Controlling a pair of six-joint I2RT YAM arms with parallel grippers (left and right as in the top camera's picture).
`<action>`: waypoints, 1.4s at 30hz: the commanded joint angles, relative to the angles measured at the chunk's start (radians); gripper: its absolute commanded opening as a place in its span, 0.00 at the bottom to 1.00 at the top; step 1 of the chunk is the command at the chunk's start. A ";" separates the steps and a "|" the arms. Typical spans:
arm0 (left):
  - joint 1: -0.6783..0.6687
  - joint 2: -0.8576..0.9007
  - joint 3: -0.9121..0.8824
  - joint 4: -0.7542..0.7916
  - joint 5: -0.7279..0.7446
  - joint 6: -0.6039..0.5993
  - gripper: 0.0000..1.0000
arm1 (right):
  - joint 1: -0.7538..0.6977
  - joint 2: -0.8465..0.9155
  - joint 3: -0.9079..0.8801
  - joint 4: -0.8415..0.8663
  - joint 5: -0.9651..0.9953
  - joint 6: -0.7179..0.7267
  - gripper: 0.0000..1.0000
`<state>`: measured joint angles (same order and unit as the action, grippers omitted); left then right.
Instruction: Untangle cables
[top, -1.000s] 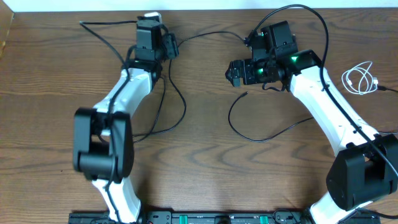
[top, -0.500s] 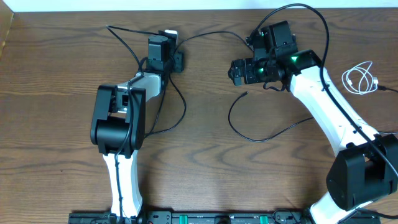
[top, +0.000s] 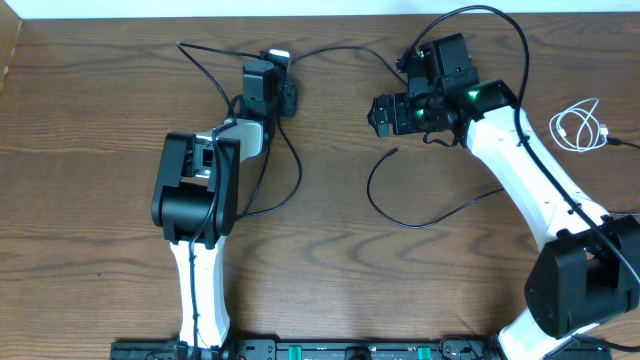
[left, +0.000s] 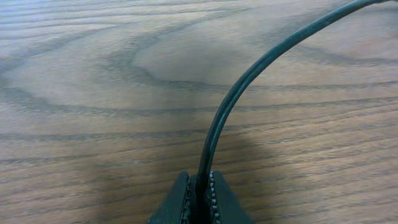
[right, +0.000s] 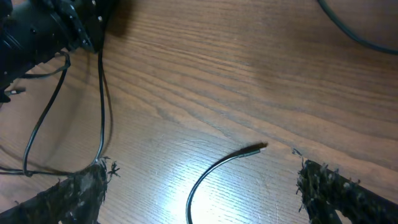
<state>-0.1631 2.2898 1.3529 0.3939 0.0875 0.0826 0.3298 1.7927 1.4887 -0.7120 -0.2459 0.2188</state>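
The wooden table (top: 90, 150) is crossed by the long black cord (top: 385, 212), which is clamped between the closed fingers of the left gripper (left: 199, 186) near the far edge. The right gripper (top: 381, 113) is spread wide above another black cord's loose plug end (right: 255, 149), with nothing gripped. The white cord (top: 578, 127) is coiled at the right edge, well apart.

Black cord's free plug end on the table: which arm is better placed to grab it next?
Probably right. The right gripper hangs open near the plug end, which lies just ahead of it in its wrist view. The left gripper is shut on another black cord.
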 joint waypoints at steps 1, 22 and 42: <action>0.003 -0.062 -0.002 -0.031 -0.131 -0.004 0.07 | 0.006 -0.006 -0.006 0.006 0.005 -0.006 0.95; 0.011 -0.549 -0.003 -1.038 -0.204 -0.441 0.07 | 0.036 -0.006 -0.014 0.016 -0.199 -0.007 0.99; 0.129 -0.559 0.035 -1.178 0.007 -0.409 0.75 | 0.303 0.087 -0.019 0.022 -0.244 0.087 0.99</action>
<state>-0.0834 1.7348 1.3544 -0.7792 -0.0277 -0.3359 0.5865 1.8587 1.4750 -0.6941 -0.4824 0.2844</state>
